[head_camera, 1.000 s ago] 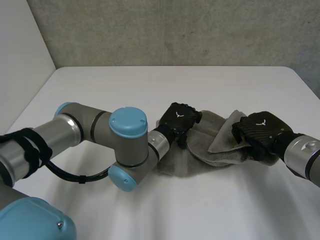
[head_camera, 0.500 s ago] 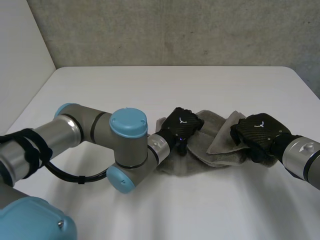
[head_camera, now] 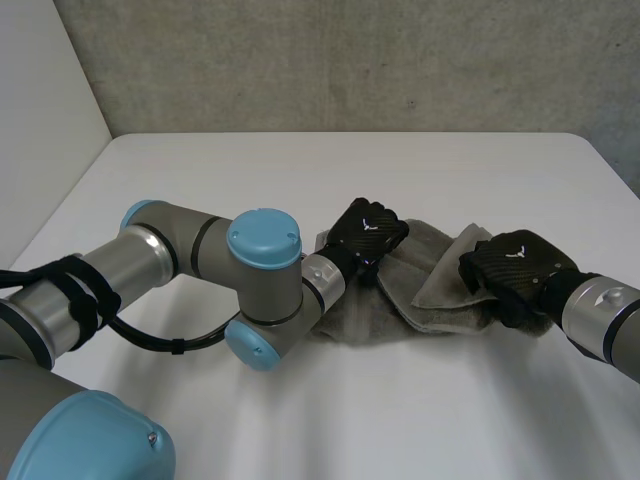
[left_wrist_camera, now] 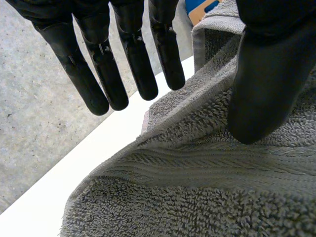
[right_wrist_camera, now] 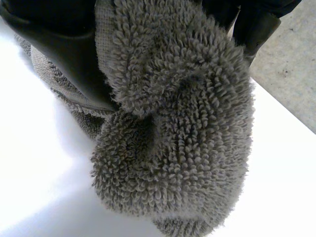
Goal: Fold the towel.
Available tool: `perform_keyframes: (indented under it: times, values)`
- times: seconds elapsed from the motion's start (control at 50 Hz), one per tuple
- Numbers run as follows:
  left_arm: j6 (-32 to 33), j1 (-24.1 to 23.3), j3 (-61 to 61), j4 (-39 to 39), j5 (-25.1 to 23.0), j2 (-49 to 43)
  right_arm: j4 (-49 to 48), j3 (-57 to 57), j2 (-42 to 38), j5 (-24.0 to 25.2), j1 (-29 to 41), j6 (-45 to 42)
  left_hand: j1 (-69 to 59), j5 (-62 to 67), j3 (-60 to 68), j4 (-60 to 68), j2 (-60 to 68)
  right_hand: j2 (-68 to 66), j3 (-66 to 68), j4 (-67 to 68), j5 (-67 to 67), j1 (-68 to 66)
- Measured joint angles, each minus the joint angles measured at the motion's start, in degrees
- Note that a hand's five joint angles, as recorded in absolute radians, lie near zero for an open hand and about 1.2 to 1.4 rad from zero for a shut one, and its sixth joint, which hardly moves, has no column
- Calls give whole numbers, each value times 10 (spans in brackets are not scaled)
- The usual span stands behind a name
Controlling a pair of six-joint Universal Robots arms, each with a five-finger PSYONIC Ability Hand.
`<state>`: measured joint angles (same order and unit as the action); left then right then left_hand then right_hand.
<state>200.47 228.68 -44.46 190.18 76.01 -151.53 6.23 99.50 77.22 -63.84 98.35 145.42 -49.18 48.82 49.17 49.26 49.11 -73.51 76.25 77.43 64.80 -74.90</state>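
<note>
A grey towel [head_camera: 432, 272] lies bunched on the white table [head_camera: 300, 170], right of the middle. My left hand [head_camera: 367, 231] rests on the towel's left part. In the left wrist view its fingers [left_wrist_camera: 133, 59] are straight and reach past the towel's hemmed edge [left_wrist_camera: 197, 187], while the thumb [left_wrist_camera: 266, 89] lies on the cloth. My right hand [head_camera: 514, 268] is at the towel's right end. In the right wrist view a thick wad of towel [right_wrist_camera: 173, 123] bulges out between the thumb [right_wrist_camera: 69, 49] and the curled fingers [right_wrist_camera: 252, 24].
My left arm's elbow [head_camera: 262, 290] and forearm lie low over the table's front left. A grey concrete wall [head_camera: 350, 60] stands behind the table's far edge. Bare table lies beyond the towel and along the front.
My left hand dipped toward the near side of the towel, then came back up over its left part, with the elbow shifting a little. My right hand stayed shut on the towel's right end.
</note>
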Motion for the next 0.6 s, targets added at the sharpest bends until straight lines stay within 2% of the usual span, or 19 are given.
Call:
perform_keyframes:
  times: [0.28, 0.36, 0.38, 0.42, 0.52, 0.6]
  values:
    - [0, -1, -2, 1, -5, -13, 0, -2, -17, 0, 0, -1, -70, 71, 71, 68, 70, 0, 0, 0, 0, 0]
    - [0, -1, -1, 4, -5, -17, -1, -3, -18, -1, -1, 0, -170, 169, 172, 172, 172, 0, 0, 0, 0, 0]
    - [0, -1, -1, 7, -5, -18, -2, -3, -18, -1, -1, 1, -259, 249, 263, 253, 261, 0, 0, 0, 0, 0]
    - [0, -1, -1, 12, -3, -17, -3, -3, -17, -1, -1, 3, -341, 346, 354, 353, 352, 0, 0, 0, 0, 0]
    - [-2, 0, -12, 32, 2, -9, -13, -4, -16, -2, -2, 9, -343, 365, 390, 379, 364, 0, 0, 0, 0, 0]
    - [-3, 1, -42, 64, 3, 24, -44, -8, 1, -2, -2, 49, -343, 365, 391, 379, 364, 0, 0, 0, 0, 0]
